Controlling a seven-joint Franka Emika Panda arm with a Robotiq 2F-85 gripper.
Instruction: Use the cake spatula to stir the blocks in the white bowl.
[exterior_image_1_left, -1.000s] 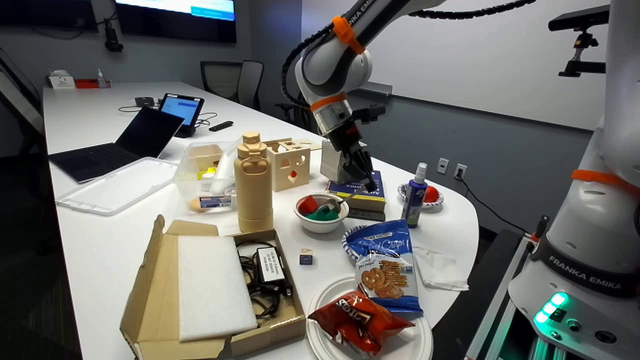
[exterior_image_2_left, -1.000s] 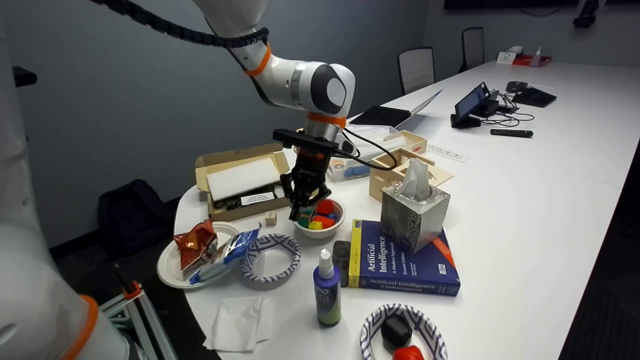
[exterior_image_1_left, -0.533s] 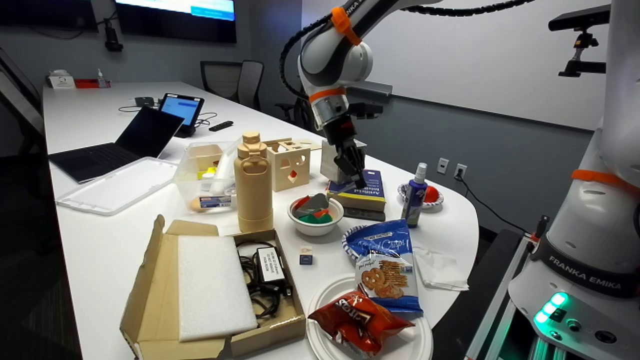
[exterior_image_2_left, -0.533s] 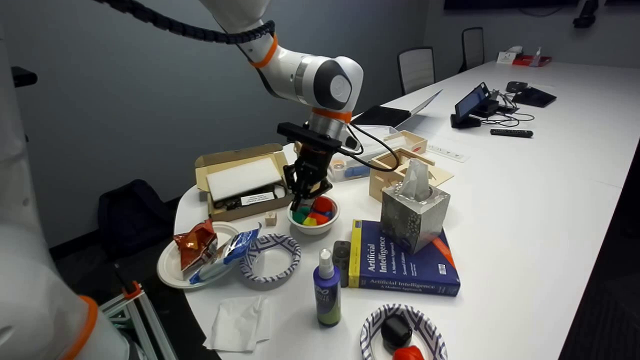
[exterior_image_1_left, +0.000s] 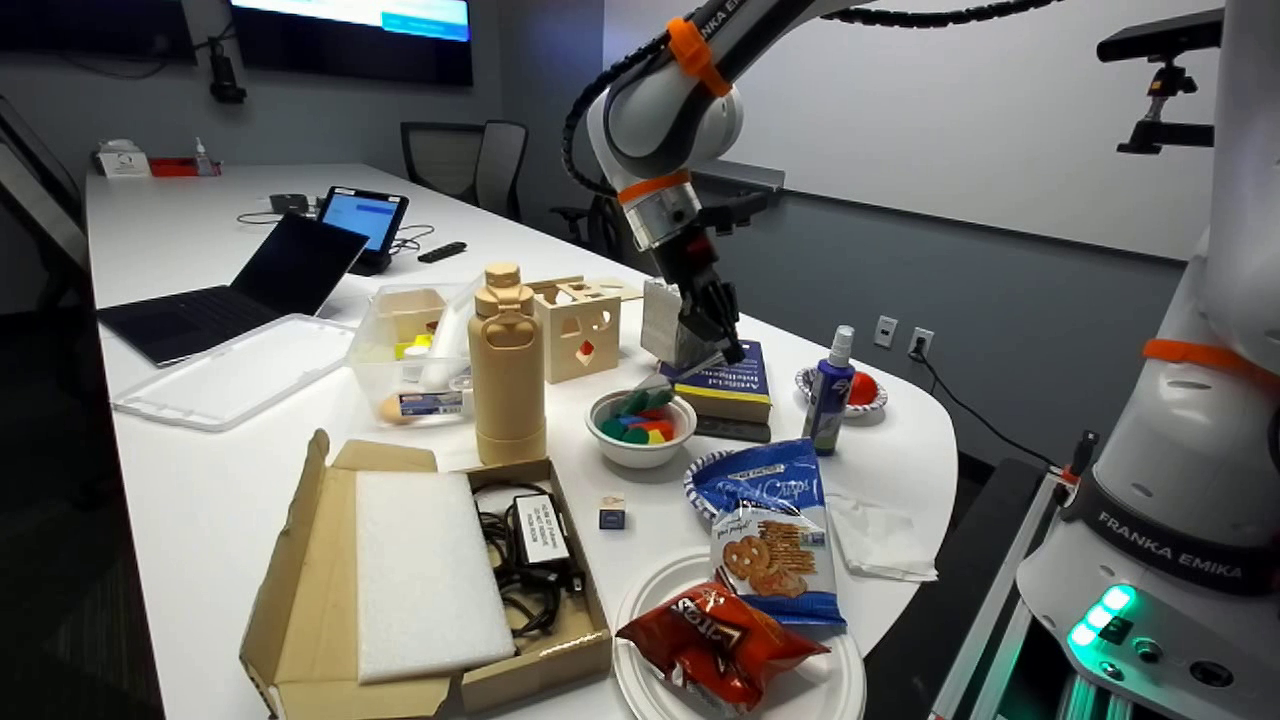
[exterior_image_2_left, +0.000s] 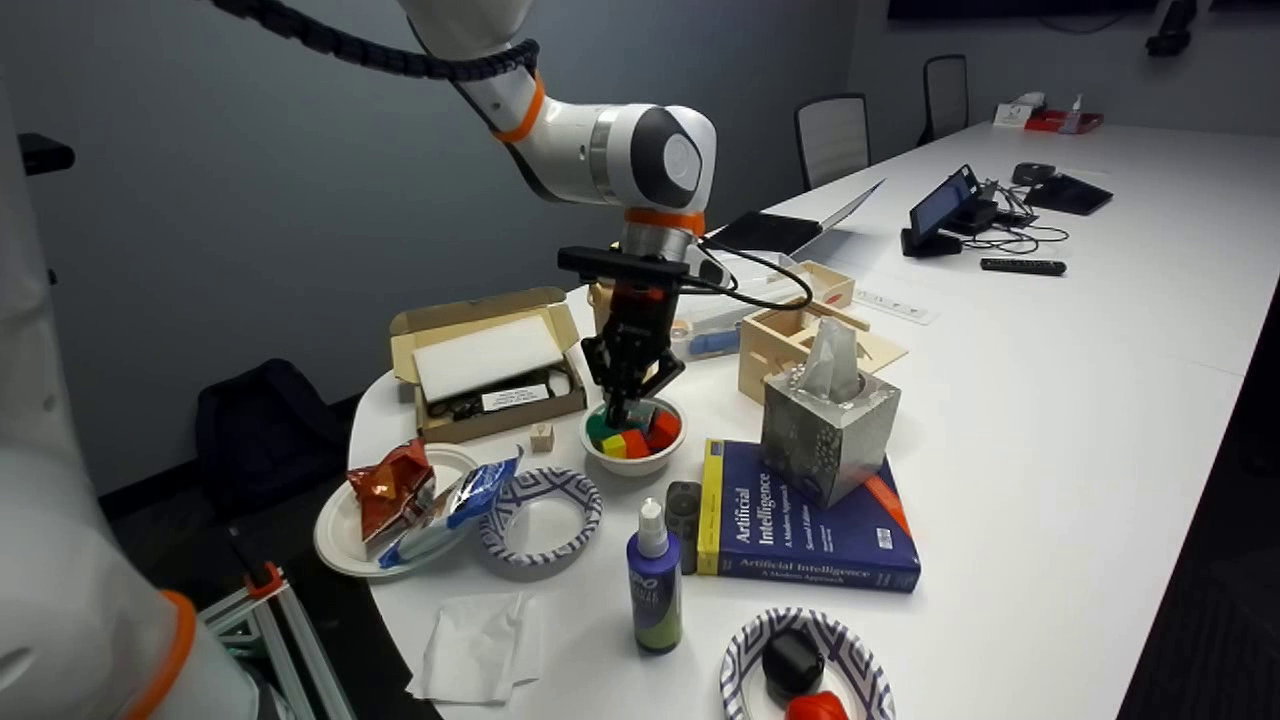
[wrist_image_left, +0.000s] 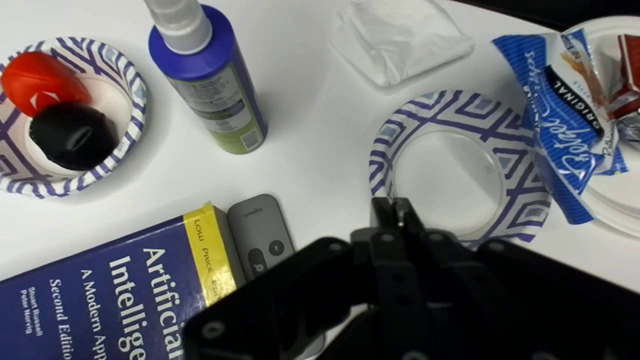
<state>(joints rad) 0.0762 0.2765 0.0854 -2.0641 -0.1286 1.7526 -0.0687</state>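
The white bowl (exterior_image_1_left: 642, 457) stands on the table and also shows in an exterior view (exterior_image_2_left: 640, 467). It holds the blocks (exterior_image_1_left: 637, 431), mostly red and green with some yellow and blue; they show in an exterior view (exterior_image_2_left: 628, 443) too. My gripper (exterior_image_1_left: 735, 352) is shut on the cake spatula (exterior_image_1_left: 655, 384), whose grey blade slants down into the bowl among the blocks. In an exterior view the gripper (exterior_image_2_left: 616, 412) is over the bowl and partly hides the blade. In the wrist view the closed fingertips (wrist_image_left: 397, 204) show a metal glint between them; bowl and blade are out of view.
A book (exterior_image_2_left: 810, 520) with a tissue box (exterior_image_2_left: 830, 430) on it and a remote (wrist_image_left: 262, 232) lie beside the bowl. A patterned plate (exterior_image_2_left: 540, 550), spray bottle (exterior_image_2_left: 655, 590), tan bottle (exterior_image_1_left: 508, 385), open carton (exterior_image_1_left: 540, 640) and snack bags (exterior_image_1_left: 770, 540) stand around.
The gripper and spatula have swept one way and partly back. The bowl has shifted slightly and mostly returned. The blocks have been rearranged, with blue and yellow pieces now showing.
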